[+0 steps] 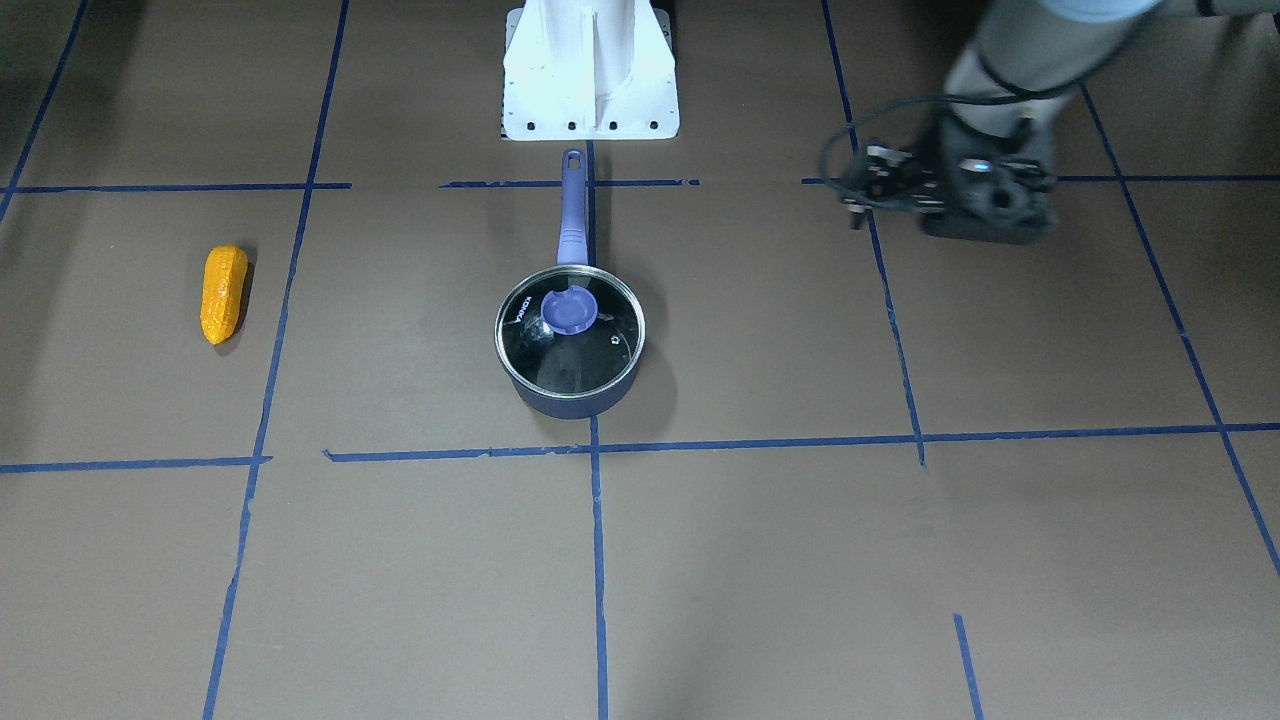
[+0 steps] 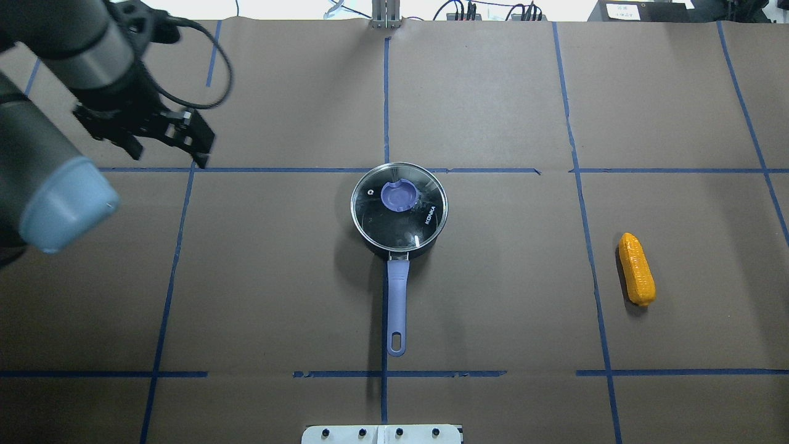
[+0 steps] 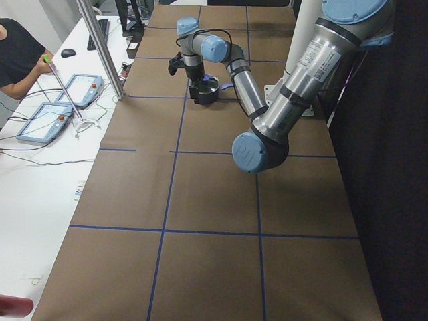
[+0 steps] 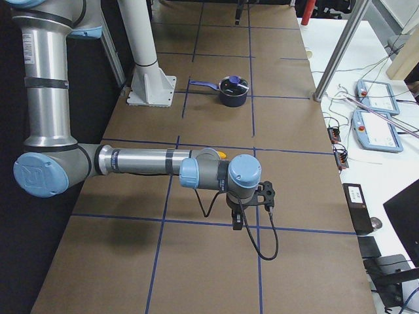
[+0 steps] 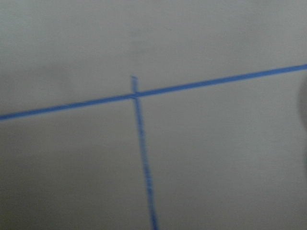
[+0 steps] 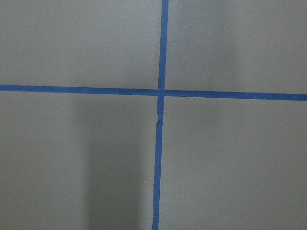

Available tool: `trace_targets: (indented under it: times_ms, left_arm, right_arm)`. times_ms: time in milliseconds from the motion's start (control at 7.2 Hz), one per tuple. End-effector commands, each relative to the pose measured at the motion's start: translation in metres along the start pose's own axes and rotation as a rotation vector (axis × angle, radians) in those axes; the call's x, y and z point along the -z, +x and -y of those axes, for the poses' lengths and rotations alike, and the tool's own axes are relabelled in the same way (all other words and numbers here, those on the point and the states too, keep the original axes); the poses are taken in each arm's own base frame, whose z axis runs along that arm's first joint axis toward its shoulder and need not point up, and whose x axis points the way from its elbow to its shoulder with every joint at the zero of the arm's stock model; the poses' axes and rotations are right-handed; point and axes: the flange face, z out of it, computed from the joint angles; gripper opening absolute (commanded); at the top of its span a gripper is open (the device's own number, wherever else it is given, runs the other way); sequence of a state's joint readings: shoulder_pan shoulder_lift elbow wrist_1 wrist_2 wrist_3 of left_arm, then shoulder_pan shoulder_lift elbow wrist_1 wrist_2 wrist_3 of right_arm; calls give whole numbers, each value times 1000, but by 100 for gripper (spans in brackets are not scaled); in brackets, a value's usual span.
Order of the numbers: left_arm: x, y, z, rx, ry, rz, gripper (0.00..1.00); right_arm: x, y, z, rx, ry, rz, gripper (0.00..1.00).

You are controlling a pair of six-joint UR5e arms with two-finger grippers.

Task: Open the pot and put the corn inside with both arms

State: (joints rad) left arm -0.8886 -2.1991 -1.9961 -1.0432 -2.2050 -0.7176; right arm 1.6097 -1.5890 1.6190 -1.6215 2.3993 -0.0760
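Note:
The navy pot [image 2: 425, 243] stands at the table's middle, its glass lid [image 2: 376, 219] on and the blue knob [image 2: 399, 195] on top. Its purple handle [image 2: 396, 302] points toward the robot base. It also shows in the front view [image 1: 570, 395]. The orange corn [image 2: 637, 277] lies on its side far to the pot's right; it also shows in the front view [image 1: 223, 293]. My left gripper [image 2: 138, 142] hangs over the table far left of the pot, holding nothing; its jaws stand wide open. My right gripper [image 4: 237, 224] shows only in the right side view, beyond the corn; it is wide open.
The white base bracket [image 1: 590, 75] stands at the robot's edge, behind the pot handle. Blue tape lines [image 2: 385, 92] grid the brown table. Both wrist views show only tape crossings. Tablets and cables [image 4: 373, 98] lie on the white side bench, off the table.

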Motion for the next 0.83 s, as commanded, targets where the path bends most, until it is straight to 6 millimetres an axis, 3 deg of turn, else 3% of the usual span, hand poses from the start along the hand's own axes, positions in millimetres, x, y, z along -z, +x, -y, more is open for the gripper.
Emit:
trace_targets:
  times_ms: [0,278,556,694]
  left_arm:
    - [-17,105,6,60,8,-76,100]
    - [-33,174,21,91,36,-46,100]
    - [-40,214,41,148,46,-73,100]
    - [-54,237,32,143,63,-43,100]
  right_arm:
    - [0,0,1,-1,-1,1,100]
    - [2,-3,3,0,4,3,100]
    - [3,-4,3,2,7,2,100]
    - [3,-4,3,4,7,2,100]
